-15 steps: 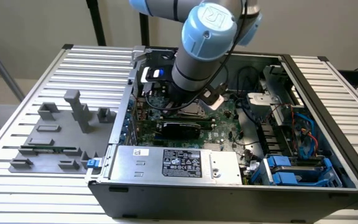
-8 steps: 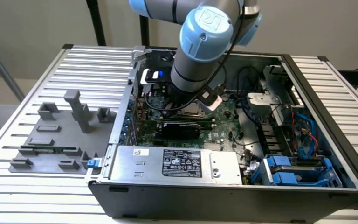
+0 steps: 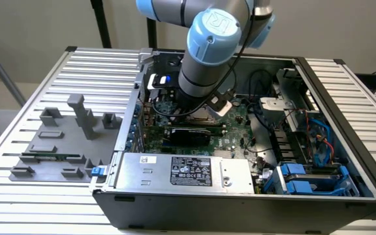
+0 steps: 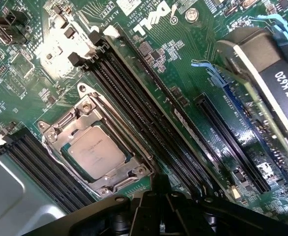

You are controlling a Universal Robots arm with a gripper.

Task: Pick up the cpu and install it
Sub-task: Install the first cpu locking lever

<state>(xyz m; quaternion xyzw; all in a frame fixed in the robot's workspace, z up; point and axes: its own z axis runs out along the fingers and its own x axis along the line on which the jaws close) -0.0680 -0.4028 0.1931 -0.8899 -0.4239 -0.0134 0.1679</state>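
The small flat square cpu with the pale silvery metal top (image 4: 96, 151) lies inside the dark metal-framed socket (image 4: 97, 147) of the green motherboard (image 4: 183, 64), between two banks of long black memory slots (image 4: 149, 118). The black hand (image 4: 158, 189) of the grey and blue arm (image 3: 204, 58) hangs over the board just beside the socket, its fingers together and holding nothing. The board sits in the open dark computer case (image 3: 240, 205), which stands on the ribbed metal desk (image 3: 37, 73), with a silver box with a black label (image 3: 184, 171) at the case's front edge.
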